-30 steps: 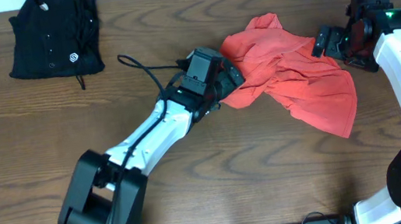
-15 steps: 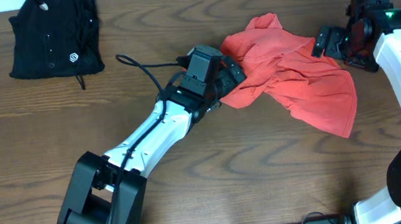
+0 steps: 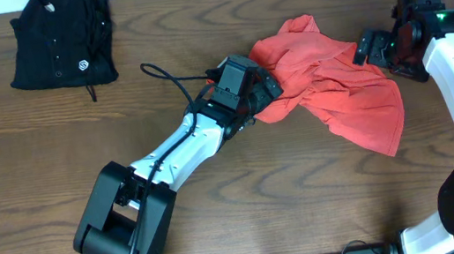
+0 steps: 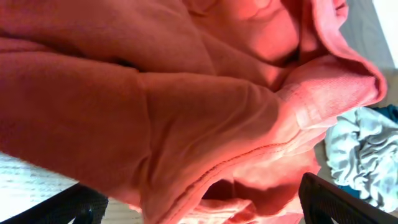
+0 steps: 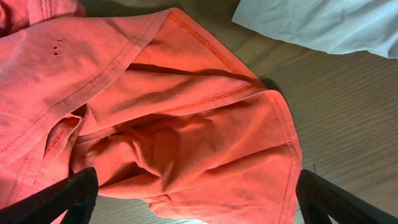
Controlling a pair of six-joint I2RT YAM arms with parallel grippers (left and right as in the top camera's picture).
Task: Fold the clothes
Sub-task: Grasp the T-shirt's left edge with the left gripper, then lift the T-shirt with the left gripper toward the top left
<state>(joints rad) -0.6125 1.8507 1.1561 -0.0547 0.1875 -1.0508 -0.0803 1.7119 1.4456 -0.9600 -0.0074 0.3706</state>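
The left gripper (image 3: 264, 87) sits wide open against the crumpled red-orange T-shirt (image 3: 339, 98). The right gripper (image 3: 363, 47) hovers, fingers wide, at its edge.

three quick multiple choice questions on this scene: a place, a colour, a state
1. Where on the table is the black shirt? A far left corner B centre C near right edge
2. What colour is the T-shirt? A green B red-orange C white
3. How does that T-shirt lie? A neatly folded B hanging in the air C crumpled, unfolded
Answers: A, it sits at the overhead view's top left; B, it is red-orange in every view; C, bunched folds spread on the wood.
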